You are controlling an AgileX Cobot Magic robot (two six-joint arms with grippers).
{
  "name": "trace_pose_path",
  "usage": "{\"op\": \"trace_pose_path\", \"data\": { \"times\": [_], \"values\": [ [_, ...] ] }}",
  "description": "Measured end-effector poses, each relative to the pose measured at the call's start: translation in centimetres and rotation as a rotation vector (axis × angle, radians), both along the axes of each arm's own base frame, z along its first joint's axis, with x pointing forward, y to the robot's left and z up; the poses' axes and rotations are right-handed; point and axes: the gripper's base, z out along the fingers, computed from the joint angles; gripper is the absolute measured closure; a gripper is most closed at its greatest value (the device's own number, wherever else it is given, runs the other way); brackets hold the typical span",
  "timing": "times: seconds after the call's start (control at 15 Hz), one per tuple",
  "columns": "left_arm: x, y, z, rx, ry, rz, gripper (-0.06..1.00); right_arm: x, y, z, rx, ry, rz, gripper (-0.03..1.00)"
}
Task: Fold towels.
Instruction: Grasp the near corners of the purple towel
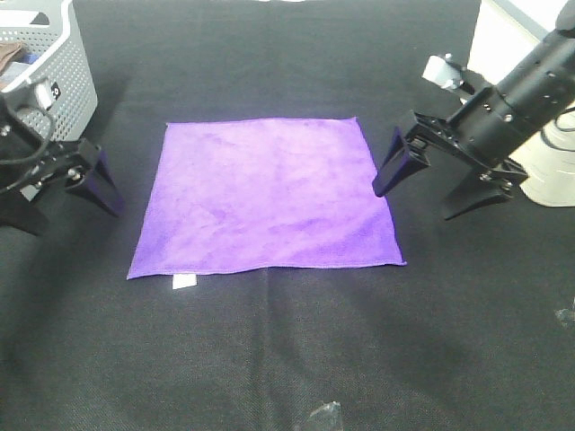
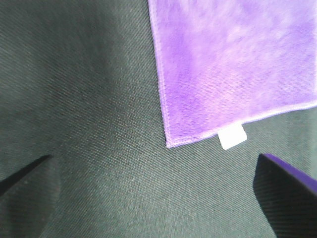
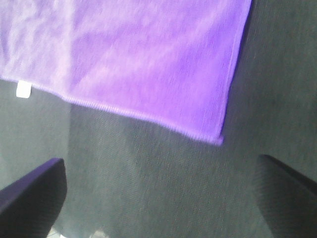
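Exterior high view: a purple towel lies spread flat and unfolded at the middle of the black tabletop. All four hemmed edges are exposed, and a small white tag projects from the near edge beside the near left corner. The left gripper hovers off the towel's left edge, apart from the cloth, with its two dark fingers spread wide and nothing between them. The right gripper hangs just beside the towel's right edge, its fingers well above the tabletop and not touching the cloth. These fingers too are spread wide and hold nothing. A grey perforated basket stands at the far left corner of the tabletop, well apart from the towel. Left wrist view: the tagged corner of the towel and the tag lie flat on the woven tabletop, ahead of the parted fingers, neither of which reaches the cloth. Right wrist view: the other near corner of the towel lies flat ahead of the parted fingers, with bare tabletop separating cloth and fingertips; this view is slightly blurred.
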Motion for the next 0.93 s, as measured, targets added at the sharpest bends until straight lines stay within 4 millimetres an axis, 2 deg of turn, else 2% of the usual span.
{"op": "trace_pose_path", "data": {
  "times": [0.27,0.33,0.4,0.47,0.73,0.93],
  "values": [
    [0.9,-0.6,-1.9,-0.066,0.026,-0.024,-0.04,1.2,0.1,-3.5,-0.008,0.084,0.004,0.01],
    [0.9,-0.6,-1.9,-0.066,0.026,-0.024,-0.04,1.2,0.1,-3.5,-0.008,0.084,0.004,0.01],
    [1.3,-0.8,-2.7,-0.092,0.036,-0.027,-0.04,1.2,0.1,-5.1,-0.012,0.123,0.003,0.01],
    [1.5,-0.9,-3.2,-0.103,0.047,-0.033,-0.04,1.2,0.0,-5.7,-0.014,0.137,0.002,0.01],
    [1.6,-2.2,-5.5,-0.122,0.091,-0.073,-0.04,1.9,-1.7,-6.5,0.014,0.117,-0.056,0.01],
    [1.9,-2.7,-6.2,-0.119,0.082,-0.080,-0.04,2.4,-2.3,-6.4,0.039,0.075,-0.064,0.02]
  ]
}}
